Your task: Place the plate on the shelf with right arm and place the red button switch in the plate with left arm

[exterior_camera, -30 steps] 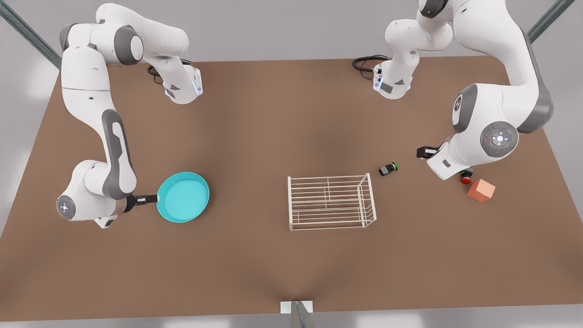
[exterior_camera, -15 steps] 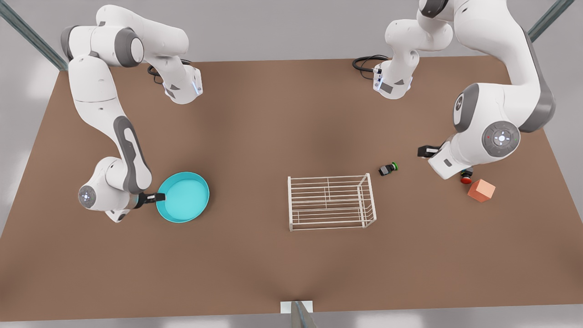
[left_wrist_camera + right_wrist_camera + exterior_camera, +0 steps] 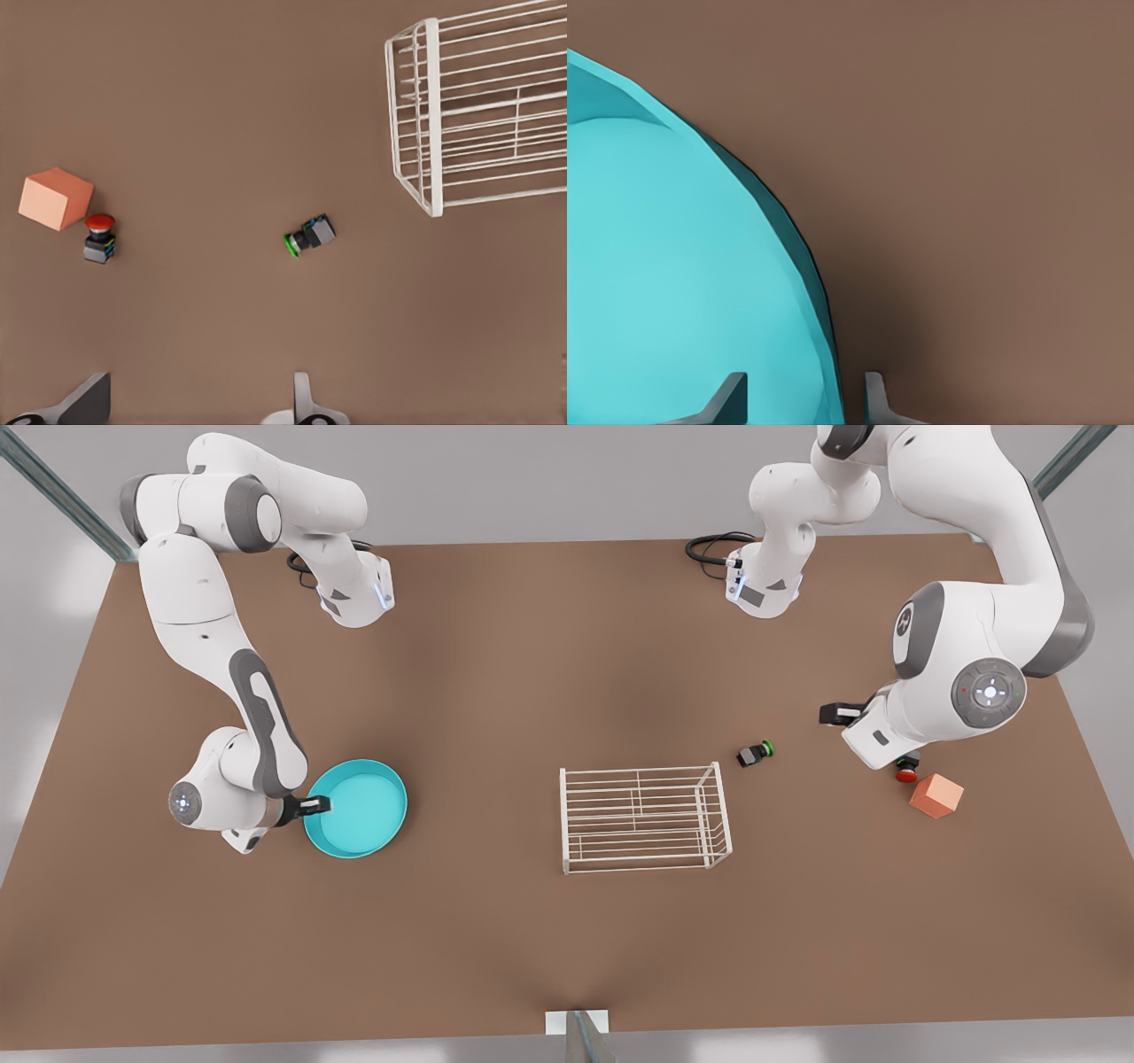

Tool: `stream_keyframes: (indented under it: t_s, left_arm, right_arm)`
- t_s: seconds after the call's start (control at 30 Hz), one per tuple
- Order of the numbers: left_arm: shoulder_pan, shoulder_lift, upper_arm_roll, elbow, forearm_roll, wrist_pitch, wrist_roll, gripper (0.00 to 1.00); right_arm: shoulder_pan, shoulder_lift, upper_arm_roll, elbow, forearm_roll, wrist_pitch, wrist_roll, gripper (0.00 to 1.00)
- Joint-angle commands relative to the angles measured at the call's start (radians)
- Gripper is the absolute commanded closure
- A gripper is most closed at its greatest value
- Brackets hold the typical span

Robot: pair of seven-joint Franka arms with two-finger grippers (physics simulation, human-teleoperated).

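The plate (image 3: pixel 356 808) lies flat on the table (image 3: pixel 532 655) at the front view's left, at nine o'clock from the shelf (image 3: pixel 645 817). The right gripper (image 3: pixel 315 805) is set at the plate's nine-o'clock rim, its fingers (image 3: pixel 728 397) apart with the rim between them. The red button switch (image 3: pixel 906 773) stands just beside the orange cube (image 3: pixel 935 794), at its ten o'clock. The left gripper (image 3: pixel 842 713) is held above the table, its fingers parted, with the red button switch at its four o'clock and the green-capped switch (image 3: pixel 755 754) at its eight o'clock.

Two glossy white arms with grey joints, black cables, black pincers.
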Motion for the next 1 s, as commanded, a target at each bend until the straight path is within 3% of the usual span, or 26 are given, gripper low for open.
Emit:
stream_keyframes:
  t_s: [0.0,0.07,0.27,0.43,0.5,0.63,0.77,0.83,0.97]
  left_arm:
    - [0.000,-0.001,0.000,0.000,0.000,-0.008,0.004,0.00]
    - [0.000,-0.003,0.000,0.000,0.000,-0.008,0.004,0.00]
    - [0.000,-0.003,0.000,0.000,0.005,-0.004,0.004,0.00]
    - [0.175,0.148,0.000,-0.046,0.052,0.334,0.012,0.00]
    - [0.247,0.097,0.058,-0.251,0.046,0.539,0.283,0.00]
    - [0.276,0.065,0.147,-0.526,0.043,0.894,0.503,0.00]
    - [0.318,0.079,0.204,-0.665,0.043,1.151,0.702,0.00]
    - [0.338,0.100,0.218,-0.670,0.043,1.158,0.791,0.00]
    - [0.339,0.103,0.218,-0.779,0.037,1.354,0.809,0.00]
  right_arm:
    - [-0.001,-0.001,0.000,0.002,0.001,0.002,-0.040,0.48]
    - [-0.004,-0.001,0.000,0.006,0.001,-0.001,-0.038,0.78]
    - [-0.002,-0.056,0.000,0.075,0.001,-0.119,-0.029,0.79]
    - [0.001,-0.061,0.118,0.317,0.019,-0.253,-0.029,0.79]
    - [0.019,-0.051,0.189,0.400,0.044,-0.260,-0.020,0.79]
    - [0.168,-0.041,0.192,0.519,0.153,-0.291,0.211,0.79]
    - [0.277,0.061,0.233,0.681,0.202,-0.279,0.564,0.79]
    - [0.335,0.117,0.232,0.764,0.202,-0.250,0.661,0.79]
    - [0.409,0.174,0.232,0.793,0.200,-0.144,0.726,0.79]
